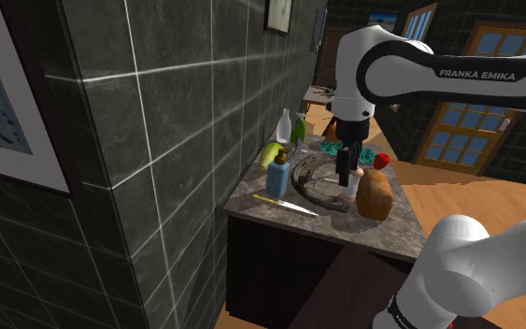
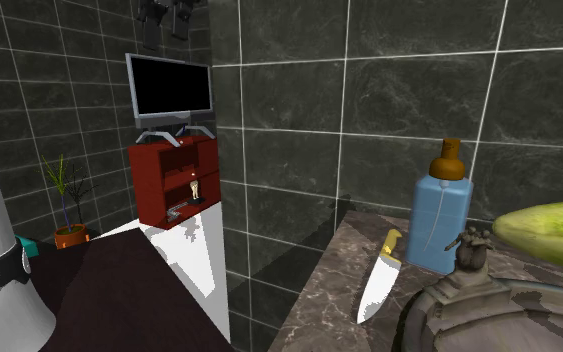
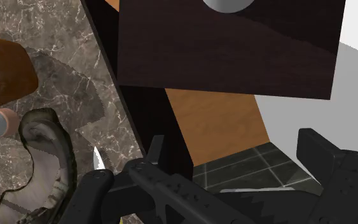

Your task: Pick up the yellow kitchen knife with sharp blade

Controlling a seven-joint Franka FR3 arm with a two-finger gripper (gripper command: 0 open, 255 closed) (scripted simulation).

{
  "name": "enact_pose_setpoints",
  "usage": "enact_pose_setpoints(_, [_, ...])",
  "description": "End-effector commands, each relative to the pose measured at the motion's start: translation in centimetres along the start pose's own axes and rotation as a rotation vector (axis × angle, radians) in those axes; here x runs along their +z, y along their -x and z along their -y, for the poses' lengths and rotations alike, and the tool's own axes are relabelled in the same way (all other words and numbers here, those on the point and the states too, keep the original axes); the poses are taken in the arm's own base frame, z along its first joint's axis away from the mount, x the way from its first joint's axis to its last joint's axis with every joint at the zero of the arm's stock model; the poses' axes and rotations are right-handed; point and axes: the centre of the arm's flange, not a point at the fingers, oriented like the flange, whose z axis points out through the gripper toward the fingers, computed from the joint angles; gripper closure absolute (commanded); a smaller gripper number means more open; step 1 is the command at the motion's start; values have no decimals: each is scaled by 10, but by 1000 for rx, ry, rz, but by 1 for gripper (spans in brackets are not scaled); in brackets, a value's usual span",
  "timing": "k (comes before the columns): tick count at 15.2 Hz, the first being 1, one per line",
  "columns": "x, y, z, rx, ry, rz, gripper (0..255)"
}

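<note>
The knife (image 2: 377, 282) has a yellow handle and a white pointed blade. It lies flat on the marble counter (image 2: 319, 300), between the blue soap bottle (image 2: 438, 222) and the counter's edge. In the shoulder view the knife (image 1: 293, 206) rests near the counter's front corner. My gripper (image 1: 348, 183) hangs above the sink (image 1: 315, 179), to the right of the knife and well apart from it. In the wrist view the gripper (image 3: 209, 191) is open and holds nothing. The blade tip (image 3: 98, 159) shows just beyond one of the fingers (image 3: 91, 194).
A brown loaf (image 1: 375, 194) and a red apple (image 1: 380, 161) sit right of the sink. A yellow-green vegetable (image 1: 270, 154) and a clear bottle (image 1: 283, 126) stand by the dark tiled wall (image 1: 177, 140). The counter drops off to a wooden floor (image 1: 476, 201).
</note>
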Motion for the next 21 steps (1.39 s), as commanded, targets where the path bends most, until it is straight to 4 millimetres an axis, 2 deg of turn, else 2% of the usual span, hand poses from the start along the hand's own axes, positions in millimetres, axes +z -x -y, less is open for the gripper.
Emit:
enact_pose_setpoints(1, [0, 0, 0, 0, 0, 0, 0])
enact_pose_setpoints(11, [93, -36, -81, -41, -52, -171, 0])
enact_pose_setpoints(21, [183, -91, -156, -81, -104, -343, 0])
